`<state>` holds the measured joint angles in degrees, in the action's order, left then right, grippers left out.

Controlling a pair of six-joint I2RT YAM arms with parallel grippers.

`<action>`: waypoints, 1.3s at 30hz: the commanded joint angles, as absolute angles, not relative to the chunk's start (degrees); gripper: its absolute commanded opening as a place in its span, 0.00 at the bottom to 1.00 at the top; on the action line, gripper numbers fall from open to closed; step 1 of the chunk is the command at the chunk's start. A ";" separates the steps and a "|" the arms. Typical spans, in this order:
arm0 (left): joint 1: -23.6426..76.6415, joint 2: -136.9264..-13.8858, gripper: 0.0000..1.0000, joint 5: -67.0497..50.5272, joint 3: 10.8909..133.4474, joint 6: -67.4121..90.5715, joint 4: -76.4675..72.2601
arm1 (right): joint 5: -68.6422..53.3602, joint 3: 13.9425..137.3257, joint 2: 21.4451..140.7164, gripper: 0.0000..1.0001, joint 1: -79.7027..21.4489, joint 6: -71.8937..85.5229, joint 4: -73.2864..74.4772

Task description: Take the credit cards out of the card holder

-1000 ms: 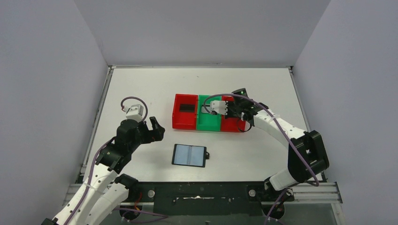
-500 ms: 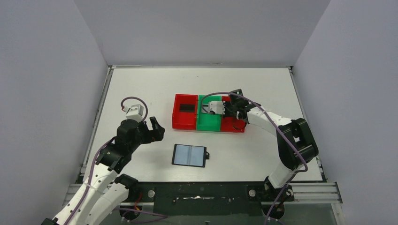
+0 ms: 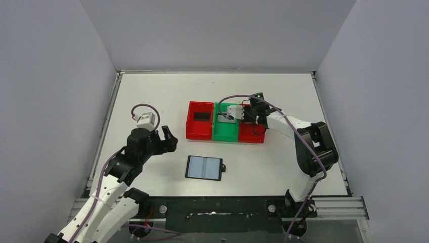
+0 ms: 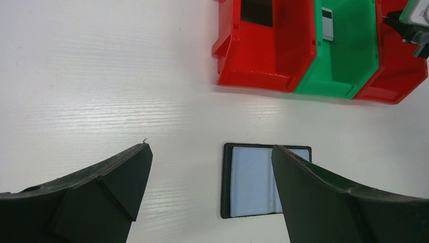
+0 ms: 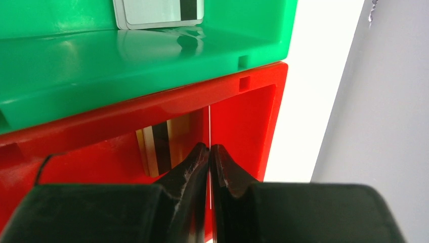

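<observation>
**Right gripper (image 5: 209,148) pinches a thin card (image 5: 209,117) over the right red tray (image 5: 243,126)**

The jaws are pressed together on the thin card, seen edge-on. A gold card (image 5: 162,144) lies in that tray, and a pale card (image 5: 157,12) in the green tray (image 5: 152,66). The card holder (image 3: 204,167) lies open near the near edge of the table (image 3: 152,91). The left gripper (image 3: 169,139) hovers toward the left edge, jaws spread wide

I have the left arm (image 3: 109,178) folded back near its base, left gripper (image 3: 168,136) spread wide; the right arm (image 3: 283,124) stretches forward and inward, right gripper (image 5: 209,148) pinched almost fully together
</observation>
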<state>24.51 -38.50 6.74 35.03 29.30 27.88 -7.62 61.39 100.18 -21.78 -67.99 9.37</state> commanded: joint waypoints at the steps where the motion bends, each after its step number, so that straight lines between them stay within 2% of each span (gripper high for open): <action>1: 23.93 -38.85 0.91 5.83 35.54 28.30 24.69 | -9.77 64.26 100.65 0.08 -21.39 -69.46 10.94; 9: 23.90 -38.84 0.91 5.76 35.39 28.30 24.46 | -10.53 64.61 101.13 0.09 -21.01 -68.04 13.48; 11: 23.82 -38.94 0.91 5.65 35.45 28.22 24.51 | -10.51 64.51 101.08 0.12 -20.92 -67.98 13.73; 23: 23.82 -39.24 0.91 5.12 35.43 28.12 24.52 | -11.38 66.02 101.02 0.18 -20.68 -65.20 16.93; 25: 23.82 -39.20 0.91 5.10 35.46 28.12 24.52 | -11.32 66.05 100.29 0.24 -20.64 -64.31 16.80; 33: 23.82 -39.54 0.91 4.79 35.52 28.04 24.61 | -12.62 67.06 97.83 0.27 -19.42 -59.92 16.01; 39: 23.82 -39.53 0.91 4.60 35.52 28.04 24.68 | -14.28 63.25 90.74 0.29 -19.31 -52.81 10.46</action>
